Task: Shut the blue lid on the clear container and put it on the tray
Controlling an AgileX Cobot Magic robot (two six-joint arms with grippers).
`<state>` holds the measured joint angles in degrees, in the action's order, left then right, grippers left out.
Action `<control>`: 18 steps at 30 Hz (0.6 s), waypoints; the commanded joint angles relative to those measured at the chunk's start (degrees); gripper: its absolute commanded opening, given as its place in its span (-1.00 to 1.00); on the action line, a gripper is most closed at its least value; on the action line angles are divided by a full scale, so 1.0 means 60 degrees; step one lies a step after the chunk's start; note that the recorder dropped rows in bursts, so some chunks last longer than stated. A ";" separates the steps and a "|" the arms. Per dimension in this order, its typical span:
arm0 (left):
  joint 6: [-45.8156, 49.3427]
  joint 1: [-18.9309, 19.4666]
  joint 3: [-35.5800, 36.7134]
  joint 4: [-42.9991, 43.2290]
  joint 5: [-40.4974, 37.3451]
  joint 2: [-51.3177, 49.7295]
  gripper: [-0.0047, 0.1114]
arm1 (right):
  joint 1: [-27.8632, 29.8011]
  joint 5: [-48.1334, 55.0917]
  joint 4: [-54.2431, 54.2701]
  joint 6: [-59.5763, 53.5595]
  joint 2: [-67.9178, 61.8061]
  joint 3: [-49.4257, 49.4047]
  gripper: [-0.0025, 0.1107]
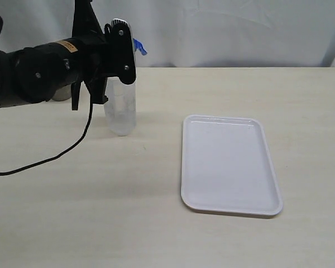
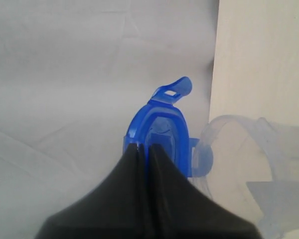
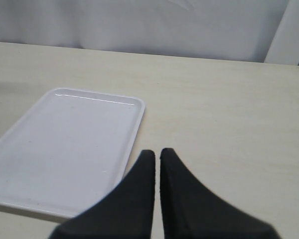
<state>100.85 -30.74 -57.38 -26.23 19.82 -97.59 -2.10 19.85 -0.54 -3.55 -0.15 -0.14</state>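
My left gripper (image 1: 132, 46) is shut on the edge of the blue lid (image 1: 139, 47) and holds it in the air, just above the rim of the clear container (image 1: 121, 109). The container stands upright on the table, partly hidden by the gripper. In the left wrist view the lid (image 2: 162, 124) juts out past the shut gripper (image 2: 144, 148), one flap sticking up, and the container's open rim (image 2: 239, 122) lies beside it. The white tray (image 1: 229, 164) lies flat to the right, with nothing on it. My right gripper (image 3: 157, 153) is shut on nothing above the table beside the tray (image 3: 65, 149); it is outside the exterior view.
The left arm's black cable (image 1: 56, 157) trails across the table at the left. A pale object (image 1: 60, 96) sits mostly hidden behind the left arm. A white curtain (image 1: 240, 28) hangs behind the table's far edge.
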 commanded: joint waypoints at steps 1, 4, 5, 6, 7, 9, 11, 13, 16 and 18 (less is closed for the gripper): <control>-0.0079 0.0011 0.0010 -0.0237 -0.0117 0.0245 -0.92 | -0.0017 -0.0044 -0.0027 -0.0028 0.0025 0.0024 -0.88; -0.0079 0.0011 0.0010 -0.0321 -0.0155 0.0402 -0.92 | -0.0017 -0.0044 -0.0027 -0.0028 0.0025 0.0024 -0.88; -0.0079 0.0011 0.0010 -0.0321 -0.0209 0.0422 -0.92 | -0.0017 -0.0044 -0.0027 -0.0028 0.0025 0.0024 -0.88; -0.0079 0.0011 0.0010 -0.0321 -0.0287 0.0420 -0.92 | -0.0017 -0.0044 -0.0027 -0.0028 0.0025 0.0024 -0.88; -0.0079 0.0011 0.0010 -0.0321 -0.0412 0.0420 -0.92 | -0.0017 -0.0044 -0.0027 -0.0028 0.0025 0.0024 -0.88; -0.0079 0.0011 0.0010 -0.0321 -0.0736 0.0420 -0.92 | -0.0017 -0.0044 -0.0027 -0.0028 0.0025 0.0024 -0.88; -0.0079 0.0011 0.0010 -0.0321 -0.0804 0.0420 -0.92 | -0.0017 -0.0044 -0.0027 -0.0028 0.0025 0.0024 -0.88; -0.0079 0.0011 0.0010 -0.0321 -0.0804 0.0420 -0.92 | -0.0017 -0.0044 -0.0027 -0.0028 0.0025 0.0024 -0.88; -0.0079 0.0011 0.0010 -0.0321 -0.0908 0.0420 -0.92 | -0.0017 -0.0044 -0.0027 -0.0028 0.0025 0.0024 -0.88; -0.0079 0.0011 0.0010 -0.0321 -0.1003 0.0420 -0.92 | -0.0017 -0.0044 -0.0027 -0.0028 0.0025 0.0024 -0.88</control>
<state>100.76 -30.74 -57.38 -27.42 14.17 -95.46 -2.10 19.85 -0.54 -3.55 -0.15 -0.14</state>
